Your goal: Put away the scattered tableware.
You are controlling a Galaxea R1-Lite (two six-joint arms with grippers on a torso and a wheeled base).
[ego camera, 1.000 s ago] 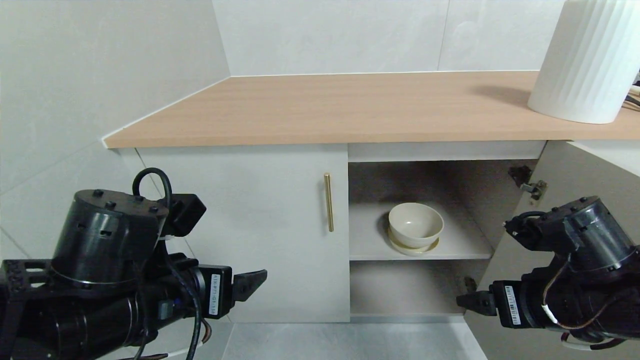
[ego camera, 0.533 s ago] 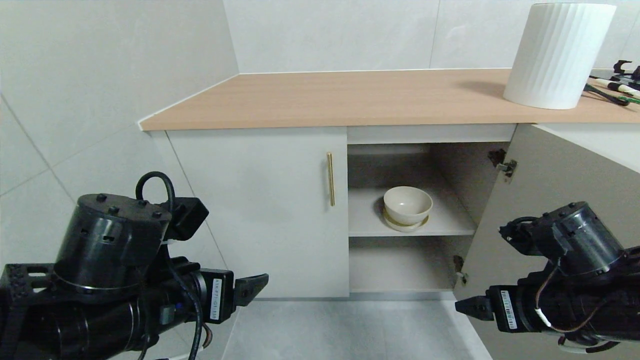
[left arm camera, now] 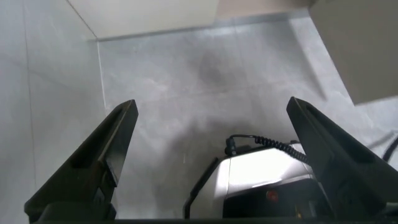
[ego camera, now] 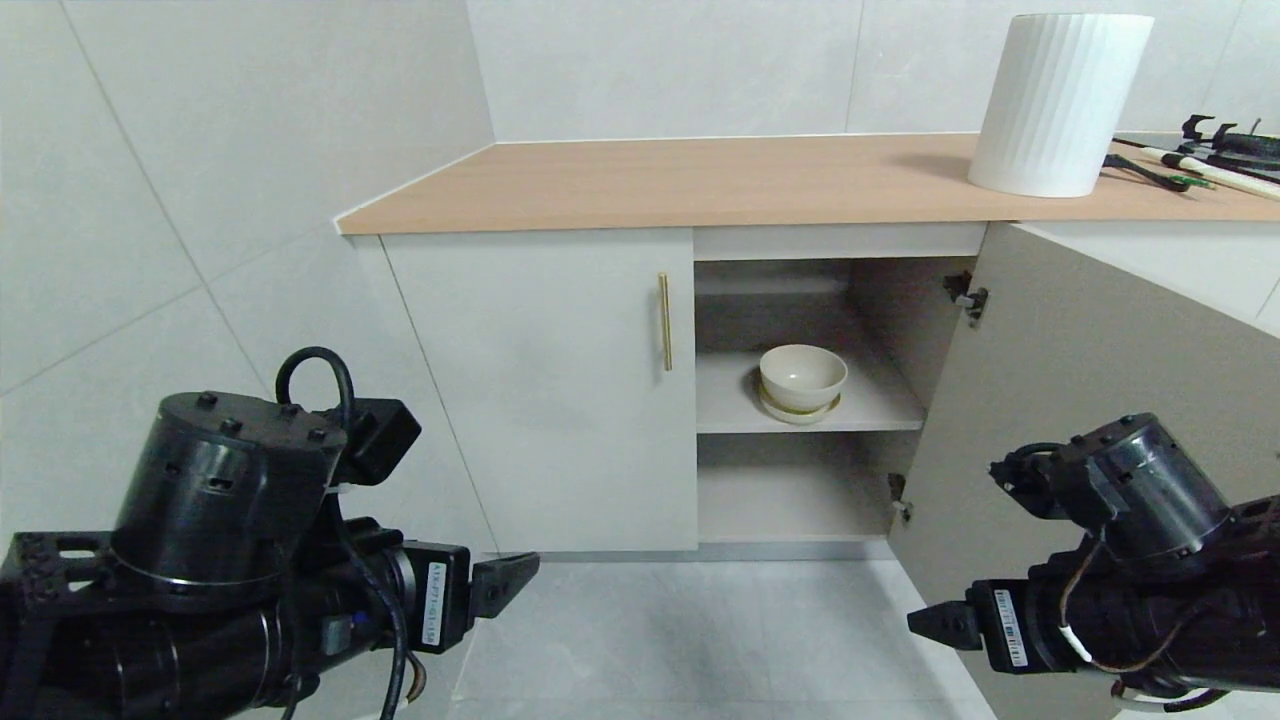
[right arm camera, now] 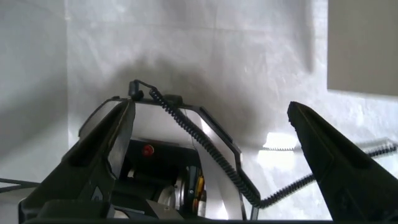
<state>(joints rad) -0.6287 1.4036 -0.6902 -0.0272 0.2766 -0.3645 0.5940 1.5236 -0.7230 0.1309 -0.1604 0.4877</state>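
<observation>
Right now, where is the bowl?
In the head view, the bowl sits on a plate on the cabinet shelf, right of the gold handle.

The right gripper (right arm camera: 210, 107) hangs over a pale tiled floor (right arm camera: 186, 37), its two dark fingers (right arm camera: 99, 162) spread wide with nothing between them. At about one o'clock from the gripper, a flat beige panel (right arm camera: 364, 43) with straight edges stands upright, well apart from both fingers.

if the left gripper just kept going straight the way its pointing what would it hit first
Probably the grey floor: the left gripper has its open fingers framing bare tiles just short of the cabinet. Depth is hard to judge from here.
</observation>
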